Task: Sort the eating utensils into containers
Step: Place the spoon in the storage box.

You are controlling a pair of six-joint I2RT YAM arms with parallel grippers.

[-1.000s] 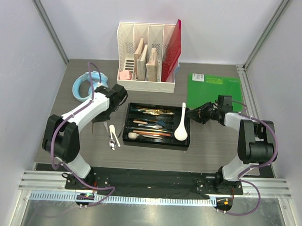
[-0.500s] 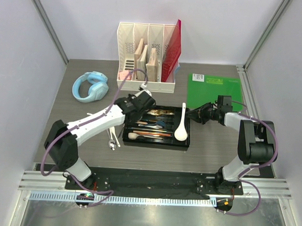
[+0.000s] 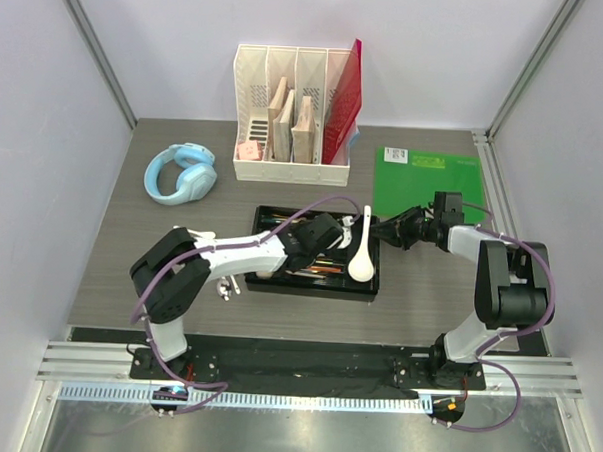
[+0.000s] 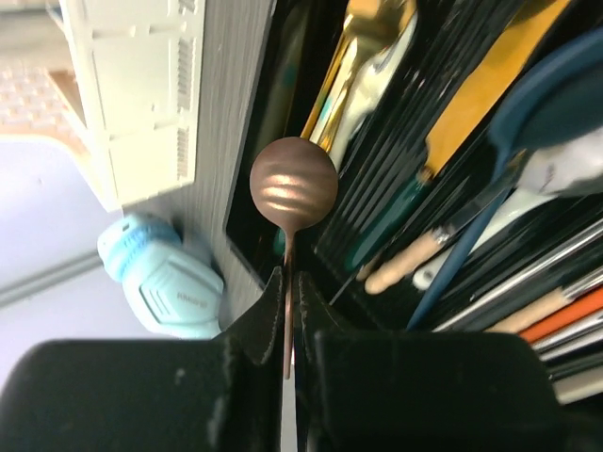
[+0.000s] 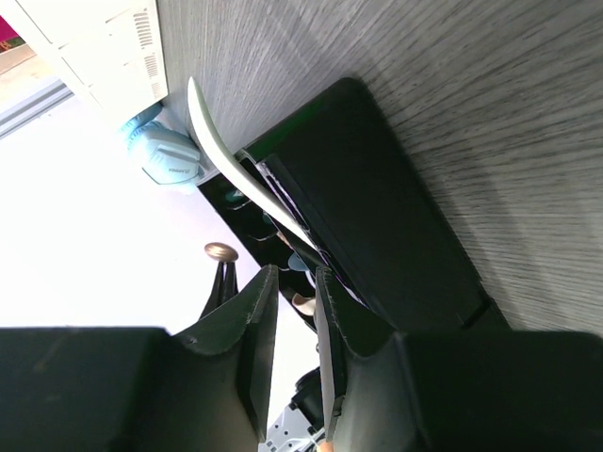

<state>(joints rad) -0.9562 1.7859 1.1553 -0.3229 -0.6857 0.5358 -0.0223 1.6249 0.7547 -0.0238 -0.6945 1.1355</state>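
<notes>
The black divided tray [image 3: 314, 291] lies mid-table and holds several gold, silver, wooden and dark-handled utensils. My left gripper [image 3: 328, 230] hangs over the tray's middle, shut on the thin stem of a small copper spoon [image 4: 293, 184], bowl pointing away over the compartments [image 4: 247, 212]. The large white ceramic spoon [image 3: 360, 257] rests on the tray's right side. My right gripper [image 3: 379, 229] sits just right of its handle [image 5: 221, 151], jaws slightly apart with nothing between them. Two or three white utensils [image 3: 224, 278] lie on the table left of the tray.
A white slotted file organizer [image 3: 292, 110] with wooden pieces and a red folder [image 3: 344, 103] stands behind the tray. Blue headphones [image 3: 181, 174] lie at the back left. A green mat [image 3: 429, 182] lies at the back right.
My left arm has swung right, from the table left of the tray to over the tray's middle, carrying the copper spoon. The right arm has not moved.
</notes>
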